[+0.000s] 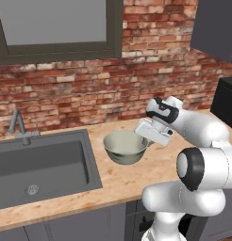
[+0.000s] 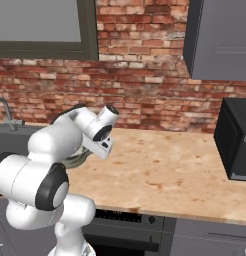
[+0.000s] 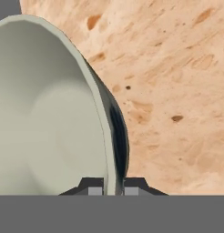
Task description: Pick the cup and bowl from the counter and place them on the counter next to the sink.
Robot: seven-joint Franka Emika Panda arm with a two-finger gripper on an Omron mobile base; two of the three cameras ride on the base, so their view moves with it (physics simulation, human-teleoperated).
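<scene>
Hand view showed the gripper (image 3: 114,184) clamped on the bowl's (image 3: 50,118) rim, arm bent forward, counter (image 3: 177,68) below it.

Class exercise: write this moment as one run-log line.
gripper: shut on bowl rim | bowl: lifted above counter | location: right of sink

- The counter (image 1: 136,176) lies bare between the sink (image 1: 42,164) and the robot.
- The bowl (image 1: 125,147), pinched at its rim by the gripper (image 1: 147,140), hangs just above that stretch.
- A tap (image 1: 19,124) stands behind the basin.
- Rightward, open wood runs to a black appliance (image 2: 237,140) under a grey cabinet (image 2: 220,37).
- Brick wall (image 2: 145,95) closes off the back.
</scene>
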